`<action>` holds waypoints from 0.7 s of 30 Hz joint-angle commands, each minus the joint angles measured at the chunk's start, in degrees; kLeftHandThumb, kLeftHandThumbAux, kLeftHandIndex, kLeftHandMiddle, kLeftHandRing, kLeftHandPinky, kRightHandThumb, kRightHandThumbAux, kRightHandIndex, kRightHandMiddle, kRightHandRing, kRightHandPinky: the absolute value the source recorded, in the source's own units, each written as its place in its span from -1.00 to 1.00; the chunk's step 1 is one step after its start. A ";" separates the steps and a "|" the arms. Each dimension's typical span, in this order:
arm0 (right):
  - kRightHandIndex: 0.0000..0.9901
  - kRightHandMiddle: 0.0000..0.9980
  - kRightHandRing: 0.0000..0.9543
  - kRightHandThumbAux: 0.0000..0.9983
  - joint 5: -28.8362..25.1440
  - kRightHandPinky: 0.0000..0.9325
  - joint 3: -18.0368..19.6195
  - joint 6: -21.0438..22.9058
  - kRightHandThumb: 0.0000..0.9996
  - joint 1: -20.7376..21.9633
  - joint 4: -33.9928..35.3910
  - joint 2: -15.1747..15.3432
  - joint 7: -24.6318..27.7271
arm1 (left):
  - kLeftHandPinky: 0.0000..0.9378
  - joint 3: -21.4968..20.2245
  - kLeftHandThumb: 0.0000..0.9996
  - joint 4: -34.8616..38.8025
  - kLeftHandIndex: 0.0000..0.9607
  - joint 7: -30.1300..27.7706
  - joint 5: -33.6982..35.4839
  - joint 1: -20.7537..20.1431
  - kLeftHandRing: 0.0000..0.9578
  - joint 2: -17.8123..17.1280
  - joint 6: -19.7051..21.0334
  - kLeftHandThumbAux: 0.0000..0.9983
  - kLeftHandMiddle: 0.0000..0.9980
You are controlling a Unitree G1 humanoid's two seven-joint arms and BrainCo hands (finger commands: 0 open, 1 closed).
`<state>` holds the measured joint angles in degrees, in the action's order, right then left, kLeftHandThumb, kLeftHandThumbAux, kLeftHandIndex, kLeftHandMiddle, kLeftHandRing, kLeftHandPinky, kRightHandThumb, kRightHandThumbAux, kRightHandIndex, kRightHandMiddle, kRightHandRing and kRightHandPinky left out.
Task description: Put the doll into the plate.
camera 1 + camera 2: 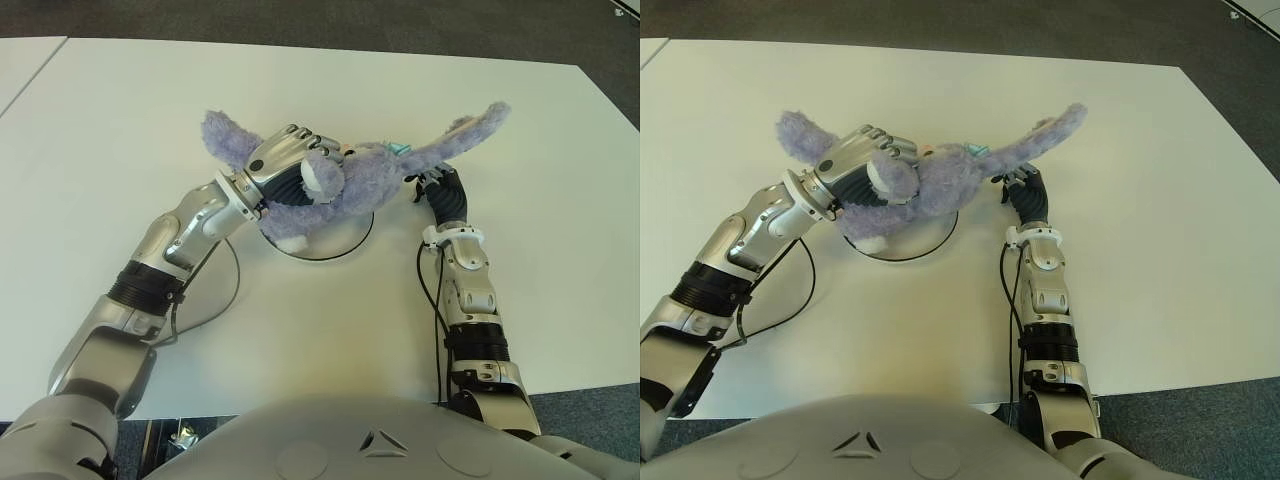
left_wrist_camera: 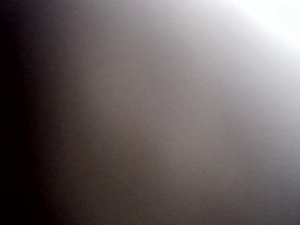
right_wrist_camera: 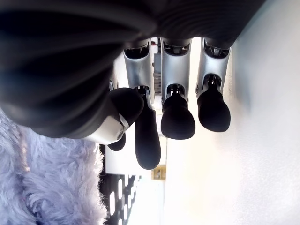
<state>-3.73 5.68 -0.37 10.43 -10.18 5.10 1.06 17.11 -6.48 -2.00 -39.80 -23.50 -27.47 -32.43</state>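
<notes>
Left eye view, left hand [image 1: 290,165] gripping doll [image 1: 370,175] over plate [image 1: 340,238], right hand [image 1: 443,195] loosely empty.

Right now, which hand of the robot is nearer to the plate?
Left. The left hand is over the plate, its fingers wrapped around the doll. The right hand is beside the plate on its right, under the doll's long ear, and holds nothing.
</notes>
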 commanded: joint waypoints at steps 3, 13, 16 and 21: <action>-0.15 0.16 0.61 0.35 0.24 0.56 -0.16 2.05 0.69 -4.69 -2.33 -1.11 -0.62 | 0.85 1.87 0.94 -0.82 0.69 -6.94 1.64 0.54 0.82 -2.07 1.06 0.22 0.00; -0.14 0.17 0.62 0.35 0.48 0.57 -0.25 2.90 0.69 -4.85 -1.59 -1.23 -1.30 | 0.78 3.29 0.48 -0.67 -0.01 -11.35 1.84 -1.16 0.77 -4.13 0.85 0.36 0.60; -0.14 0.17 0.62 0.35 0.50 0.57 -0.28 2.83 0.69 -4.89 -1.53 -1.26 -1.38 | 0.72 3.57 0.42 -0.45 -0.07 -12.90 2.33 -1.36 0.72 -4.63 1.09 0.39 0.61; -0.14 0.17 0.61 0.35 0.26 0.57 -0.30 3.10 0.70 -5.05 -1.12 -1.34 -1.28 | 0.56 3.60 -0.07 0.14 -0.25 -14.77 3.07 -1.37 0.59 -5.09 1.47 0.12 0.50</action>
<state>-3.47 5.53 1.08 10.17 -9.05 4.78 -0.14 19.28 -5.41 -13.07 -35.91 -26.31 -30.96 -32.11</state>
